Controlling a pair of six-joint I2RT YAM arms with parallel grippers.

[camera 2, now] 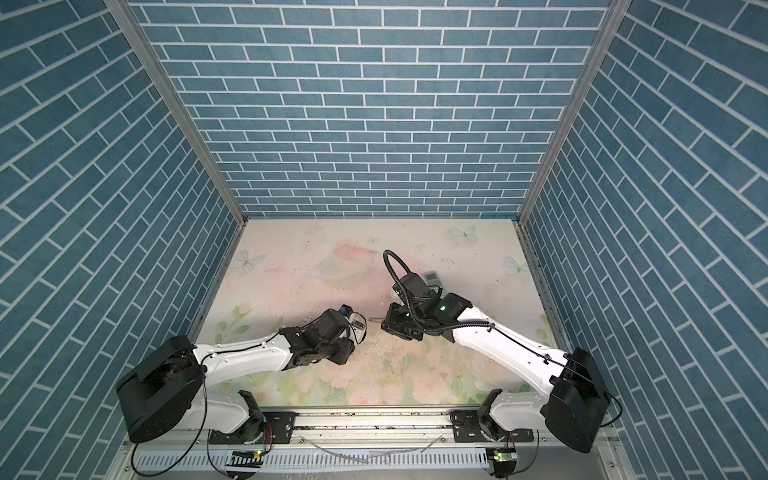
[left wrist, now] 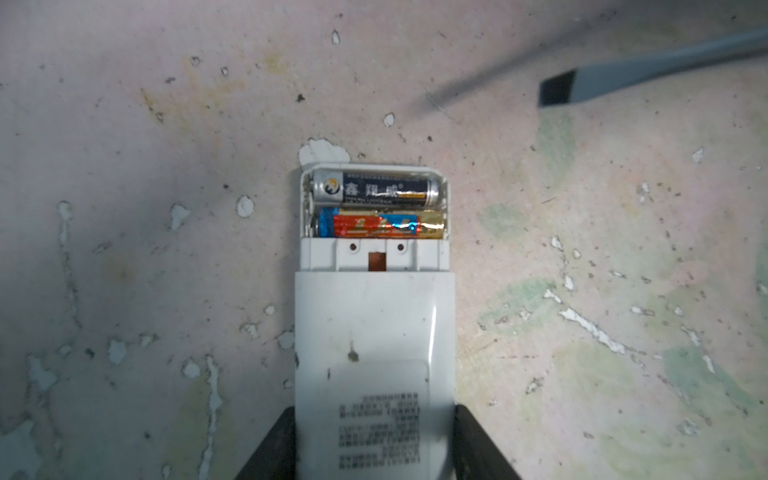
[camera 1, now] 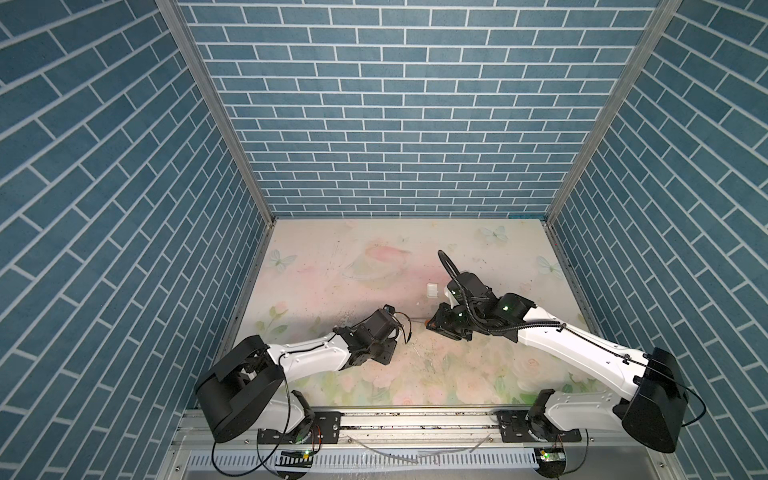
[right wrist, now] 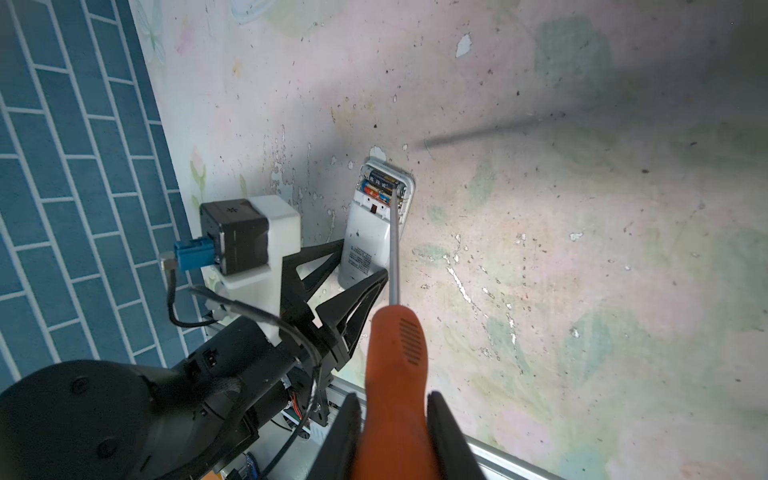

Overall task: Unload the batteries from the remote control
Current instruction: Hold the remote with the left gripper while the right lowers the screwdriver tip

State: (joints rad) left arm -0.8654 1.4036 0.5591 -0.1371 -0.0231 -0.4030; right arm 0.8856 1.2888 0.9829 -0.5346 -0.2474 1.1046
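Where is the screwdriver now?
The screwdriver is clamped by its orange handle in the right gripper, shaft aimed at the remote that the left gripper holds. In the left wrist view its tip hangs clear of the remote.

Blurry screwdriver [left wrist: 665,66], handle off-frame

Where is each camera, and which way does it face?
Both top views: high at the front, looking down on the table; both arms show.
Left wrist: over the left hand, looking at the remote and batteries; fingers show.
Right wrist: behind the right hand, looking along the screwdriver; left hand shows too.
Shared: both wrist views show remote and batteries.
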